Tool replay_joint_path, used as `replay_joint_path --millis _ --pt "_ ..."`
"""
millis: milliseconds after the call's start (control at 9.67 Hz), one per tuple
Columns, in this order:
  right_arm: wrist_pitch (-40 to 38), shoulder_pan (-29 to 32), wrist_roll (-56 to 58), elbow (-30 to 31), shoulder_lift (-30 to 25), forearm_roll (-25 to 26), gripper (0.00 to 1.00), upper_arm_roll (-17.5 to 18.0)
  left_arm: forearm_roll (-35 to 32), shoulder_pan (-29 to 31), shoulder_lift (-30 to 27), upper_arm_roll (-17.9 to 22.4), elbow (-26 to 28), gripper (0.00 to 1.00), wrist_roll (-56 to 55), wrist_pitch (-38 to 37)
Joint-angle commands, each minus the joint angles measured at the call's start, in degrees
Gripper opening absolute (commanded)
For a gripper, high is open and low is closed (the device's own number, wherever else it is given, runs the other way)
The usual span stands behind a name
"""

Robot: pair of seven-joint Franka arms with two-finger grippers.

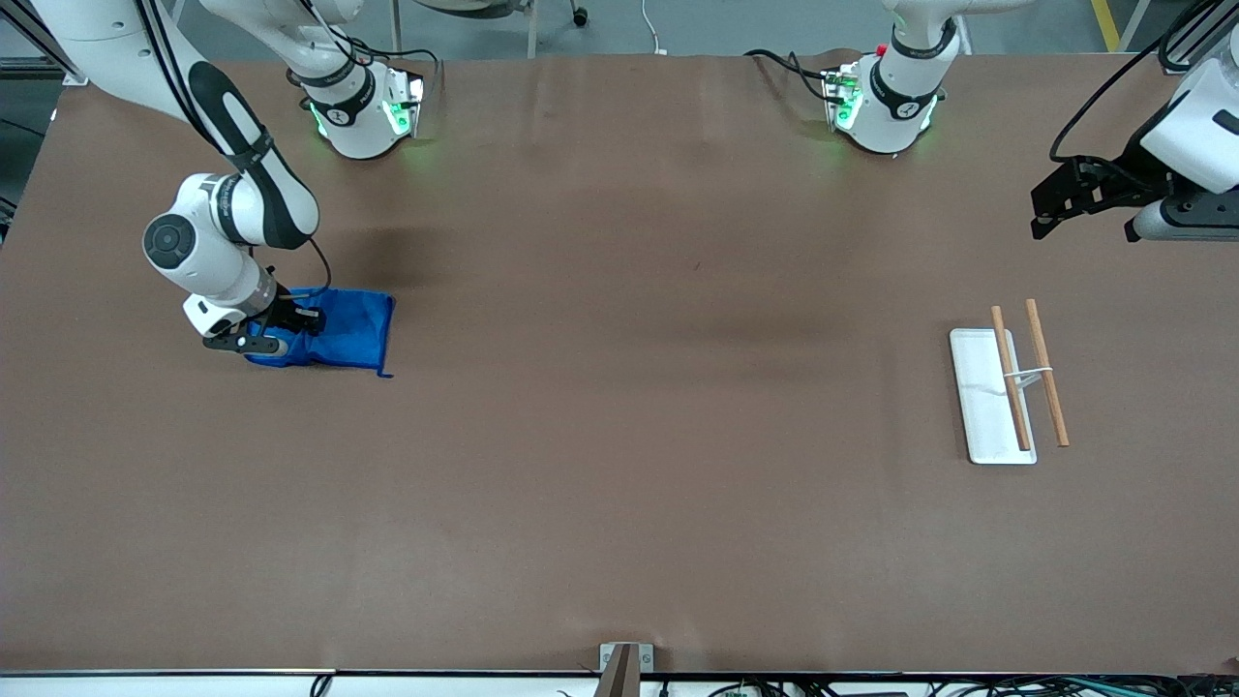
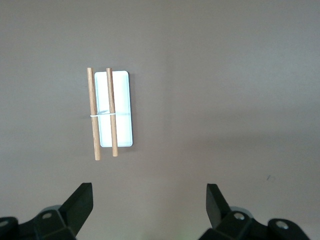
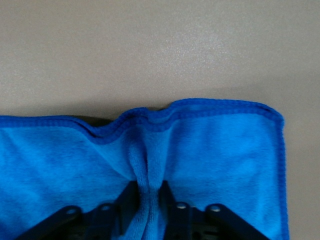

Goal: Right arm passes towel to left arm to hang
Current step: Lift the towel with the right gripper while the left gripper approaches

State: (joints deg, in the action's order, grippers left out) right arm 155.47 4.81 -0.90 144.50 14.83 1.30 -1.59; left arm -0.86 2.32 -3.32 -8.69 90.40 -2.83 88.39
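On the wide brown table (image 1: 619, 436), the big white right arm's slim black gripper (image 1: 290, 329) sits at nine o'clock, pinching a fold of the small royal-blue microfibre towel (image 1: 348, 334) lying there, likely for lifting. At three o'clock, the left gripper (image 2: 149, 200) waits spread wide above the white-based, wooden-barred rack (image 1: 1007, 387), probably the hanging spot.

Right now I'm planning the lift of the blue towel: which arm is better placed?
Right. The right gripper is pinching a fold of the blue towel on the table, while the left gripper hangs open over the wooden towel rack.
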Motion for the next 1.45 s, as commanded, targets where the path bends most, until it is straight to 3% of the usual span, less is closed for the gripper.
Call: replay_joint_path --millis 0,207,310,517,724,828,1138,1345 --pt "-12.3 -0.1 -4.7 -3.8 -4.8 0.5 0.00 2.9 0.2 0.1 1.1 -0.1 0.4 1.00 1.1 -0.8" --pt "-31.2 -0.2 -7.6 -15.0 -7.8 0.5 0.00 5.8 2.8 0.3 1.1 0.2 0.4 1.00 1.0 -0.6" --pt "-39.6 -0.3 -9.0 -21.9 -7.7 0.5 0.00 6.7 8.3 1.5 1.6 0.4 0.4 1.00 1.7 -0.1" --pt "-48.2 -1.5 -10.2 -31.9 -7.4 0.5 0.00 9.2 11.1 1.4 4.8 -0.2 0.3 1.00 2.2 2.2" --pt "-47.6 -1.8 -11.9 -34.1 -7.3 -0.8 0.00 13.9 24.8 1.5 8.9 -0.2 0.3 1.00 2.6 3.9" --pt "-44.1 -1.8 -12.1 -34.8 -7.2 -5.0 0.00 16.0 29.8 0.9 11.6 -0.3 0.4 1.00 4.3 4.9" --pt "-28.4 -3.8 -12.1 -34.8 -4.2 -19.4 0.00 20.9 36.8 -2.7 18.8 -3.9 1.1 1.00 12.6 14.3" --pt "-19.1 -5.2 -12.1 -34.8 -2.0 -30.9 0.00 24.9 51.8 -3.0 23.2 -4.5 1.8 1.00 18.2 14.7"
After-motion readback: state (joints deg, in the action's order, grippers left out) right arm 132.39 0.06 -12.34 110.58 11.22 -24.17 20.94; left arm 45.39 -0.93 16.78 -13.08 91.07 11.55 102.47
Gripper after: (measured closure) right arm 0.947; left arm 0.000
